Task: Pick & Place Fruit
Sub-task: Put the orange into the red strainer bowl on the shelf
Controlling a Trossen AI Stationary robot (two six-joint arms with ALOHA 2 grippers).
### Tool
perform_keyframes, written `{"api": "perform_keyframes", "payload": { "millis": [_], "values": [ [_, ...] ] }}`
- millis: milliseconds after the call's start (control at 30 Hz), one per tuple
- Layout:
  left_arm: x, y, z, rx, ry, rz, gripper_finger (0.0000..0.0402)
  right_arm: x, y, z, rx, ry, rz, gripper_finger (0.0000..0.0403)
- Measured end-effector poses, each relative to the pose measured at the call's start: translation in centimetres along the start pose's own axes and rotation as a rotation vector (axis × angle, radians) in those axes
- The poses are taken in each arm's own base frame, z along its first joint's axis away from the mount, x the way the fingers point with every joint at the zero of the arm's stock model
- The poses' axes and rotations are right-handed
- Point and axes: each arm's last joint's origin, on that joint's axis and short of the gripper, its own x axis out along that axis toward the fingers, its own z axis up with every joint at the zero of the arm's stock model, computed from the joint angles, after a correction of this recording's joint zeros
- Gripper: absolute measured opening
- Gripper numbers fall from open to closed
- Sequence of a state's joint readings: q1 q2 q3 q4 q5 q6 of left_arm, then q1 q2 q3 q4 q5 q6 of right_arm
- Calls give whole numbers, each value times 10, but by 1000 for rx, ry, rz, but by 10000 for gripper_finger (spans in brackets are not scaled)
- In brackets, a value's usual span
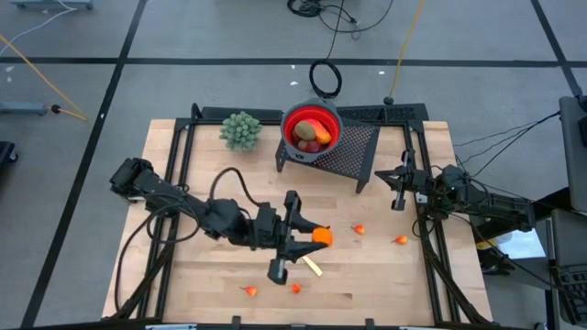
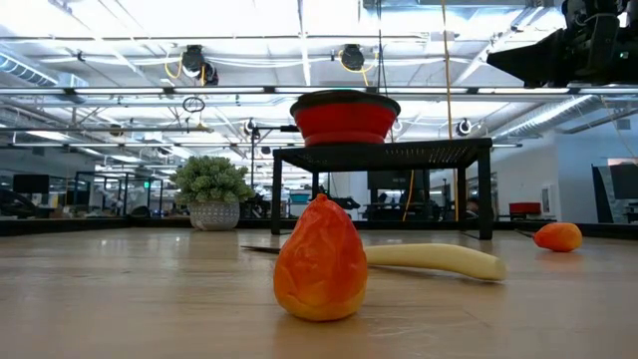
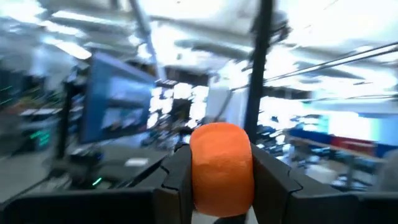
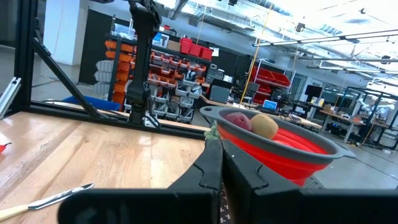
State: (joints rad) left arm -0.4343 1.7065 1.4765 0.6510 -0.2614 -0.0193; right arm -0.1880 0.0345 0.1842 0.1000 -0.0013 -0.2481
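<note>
The red bowl, with its grey rim, sits on a black mesh stand at the far side of the wooden table; it serves here as the landmark. Inside the bowl lie a brown oval fruit and a dark red round fruit, touching each other. Left of the bowl stands a small green plant.

The left gripper is on the near side of the bowl, over the middle of the table. Its two fingers are clamped on an orange fruit (seen filling the gap between them in the left wrist view). Just beside this gripper, farther from the bowl, a knife with a pale handle lies flat on the table.

Small orange pieces are scattered on the table, all well apart from the bowl: one and another to the right of the held fruit, and two more near the table's front edge. In the low view one such piece stands in front of the knife.

The right gripper waits to the right of the bowl, beyond the stand's edge, its fingers pressed together with nothing between them.
</note>
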Motion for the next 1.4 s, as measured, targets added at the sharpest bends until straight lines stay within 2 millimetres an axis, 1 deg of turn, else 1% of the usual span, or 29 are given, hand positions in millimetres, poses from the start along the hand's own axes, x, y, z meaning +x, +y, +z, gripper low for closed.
{"api": "perform_keyframes", "payload": {
  "millis": [133, 367, 467, 667, 767, 867, 1067, 1200, 1400],
  "values": [
    [1, 0, 3, 13, -30, -121, 115, 0, 0, 0, 0, 0, 0, 0],
    [1, 1, 3, -12, -30, -98, 115, 0, 0, 0, 0, 0, 0, 0],
    [1, 3, 3, -87, -34, -11, 115, 0, 0, 0, 0, 0, 0, 0],
    [0, 14, 3, -300, -79, 275, 115, 0, 0, 0, 0, 0, 0, 0],
    [1, 23, 3, -416, -117, 378, 115, 0, 0, 0, 0, 0, 0, 0],
    [2, 34, 1, -548, -142, 425, 115, 0, 0, 0, -1, 0, 0, 0],
    [5, 58, -12, -719, -94, 517, 115, 0, 0, 0, -1, 0, 0, 0],
    [5, 74, -20, -755, -33, 559, 115, 0, 0, 0, 0, 0, 0, 0],
    [3, 102, -28, -710, 50, 639, 115, 0, 0, 0, 0, 0, 0, 0]
  ]
}}
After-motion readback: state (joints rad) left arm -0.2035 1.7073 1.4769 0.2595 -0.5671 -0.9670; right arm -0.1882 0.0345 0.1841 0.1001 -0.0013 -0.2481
